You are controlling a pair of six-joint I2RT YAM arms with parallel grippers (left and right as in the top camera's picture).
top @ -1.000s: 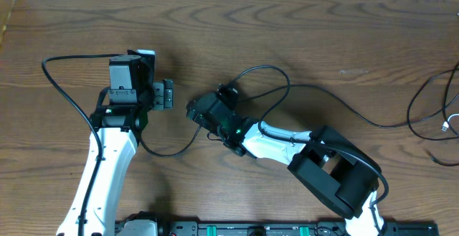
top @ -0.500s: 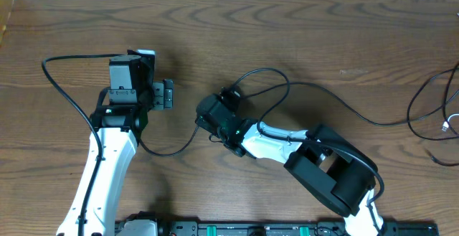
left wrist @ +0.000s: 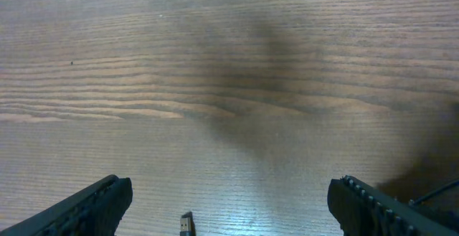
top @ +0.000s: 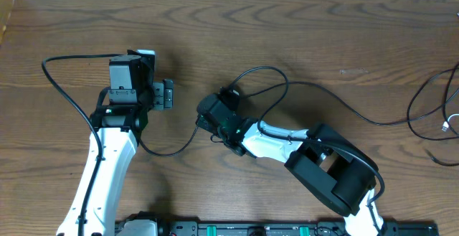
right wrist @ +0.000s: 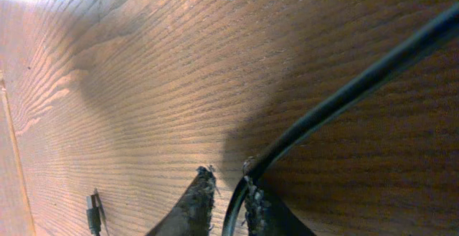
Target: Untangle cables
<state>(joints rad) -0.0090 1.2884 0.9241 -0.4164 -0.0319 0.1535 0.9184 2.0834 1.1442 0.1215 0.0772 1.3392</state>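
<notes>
A long thin black cable [top: 265, 69] loops over the middle of the table and trails off to the right. My right gripper [top: 202, 115] sits at the left end of that loop, closing on the cable. In the right wrist view the black cable [right wrist: 344, 96] runs down between the nearly closed fingertips of the right gripper [right wrist: 228, 175], and a small plug [right wrist: 93, 211] lies on the wood to the left. My left gripper [top: 166, 94] is open and holds nothing. In the left wrist view its jaws stand wide apart, with a small USB plug [left wrist: 186, 224] lying on the wood below the left gripper [left wrist: 231, 189].
More black cords [top: 419, 100] and a short white one [top: 448, 126] lie bunched at the table's right edge. A thin black cord [top: 172, 152] curves from the right gripper under the left arm. The left arm's own thicker cable [top: 57, 82] arcs out to the left.
My right gripper is still closing on the black cable and has shifted slightly to the right. The left arm and gripper have not moved.
</notes>
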